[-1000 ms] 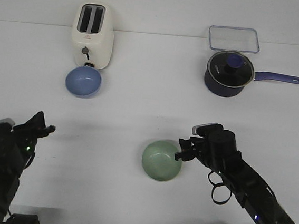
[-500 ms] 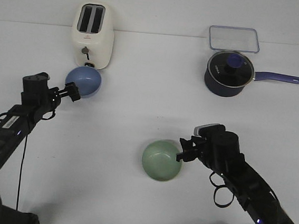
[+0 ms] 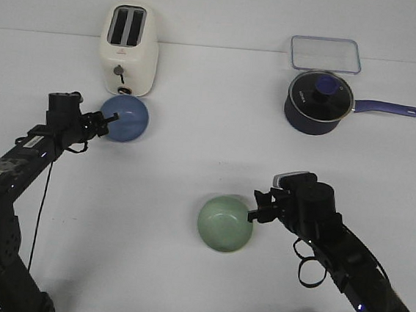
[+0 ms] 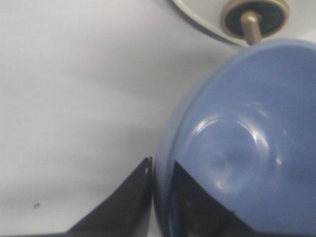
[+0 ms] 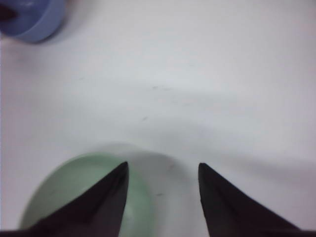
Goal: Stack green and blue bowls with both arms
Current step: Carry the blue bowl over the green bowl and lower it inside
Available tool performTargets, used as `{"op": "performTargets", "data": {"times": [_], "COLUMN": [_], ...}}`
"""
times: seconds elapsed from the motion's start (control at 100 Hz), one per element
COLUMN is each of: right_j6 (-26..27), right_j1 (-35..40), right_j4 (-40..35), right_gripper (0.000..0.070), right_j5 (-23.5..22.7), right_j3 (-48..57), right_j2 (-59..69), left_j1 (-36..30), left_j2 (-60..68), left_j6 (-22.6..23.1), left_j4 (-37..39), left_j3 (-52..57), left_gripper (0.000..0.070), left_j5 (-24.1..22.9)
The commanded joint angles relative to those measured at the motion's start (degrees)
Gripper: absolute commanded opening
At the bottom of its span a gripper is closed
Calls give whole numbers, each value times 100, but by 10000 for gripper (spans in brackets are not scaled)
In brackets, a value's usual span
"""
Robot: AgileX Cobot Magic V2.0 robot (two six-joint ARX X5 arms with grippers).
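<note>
The periwinkle blue bowl (image 3: 128, 117) sits just in front of the toaster, tipped a little. My left gripper (image 3: 110, 121) is at its left rim. In the left wrist view the gripper (image 4: 160, 165) is shut on the blue bowl (image 4: 237, 148), one finger outside the wall and one inside. The pale green bowl (image 3: 224, 222) stands upright on the table at front centre. My right gripper (image 3: 252, 213) is open at its right rim. In the right wrist view the gripper (image 5: 163, 168) has one finger over the green bowl (image 5: 74, 192) and the other outside it.
A cream toaster (image 3: 130, 49) stands right behind the blue bowl, its lever knob (image 4: 254, 15) close to the rim. A dark blue saucepan with a glass lid (image 3: 318, 102) and a clear lidded box (image 3: 325, 54) stand at the back right.
My left arm swung from the front left up to the blue bowl and closed on its rim; the bowl shifted slightly right. My right gripper has barely moved.
</note>
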Motion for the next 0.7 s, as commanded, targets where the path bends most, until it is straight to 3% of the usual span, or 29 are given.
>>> {"op": "performTargets", "data": {"times": [0.0, 0.09, 0.2, 0.29, 0.45, 0.69], "right_j6": [-144, -208, -367, -468, -417, -417], "right_j1": [-212, -752, -1512, -2000, -2468, -2498], "right_j4": [33, 44, 33, 28, 31, -24], "right_gripper": [290, 290, 290, 290, 290, 290], "right_j5": [131, 90, -59, -208, -496, -713], "right_j3": [103, 101, 85, 70, -42, -111], "right_j2": [24, 24, 26, 55, 103, 103], "left_j1": [-2, -2, -111, -398, -1432, -3226], "left_j2": [-17, -267, -789, -1274, -1958, -1921], "left_j6": [50, 138, 258, 481, 695, 699], "left_j4": [-227, -490, -839, -1266, -1652, -1644], "left_j3": [221, 271, 269, 264, 155, -59], "left_gripper": [13, 13, 13, 13, 13, 13], "left_j5": [107, 313, 911, 1023, 1088, 1204]}}
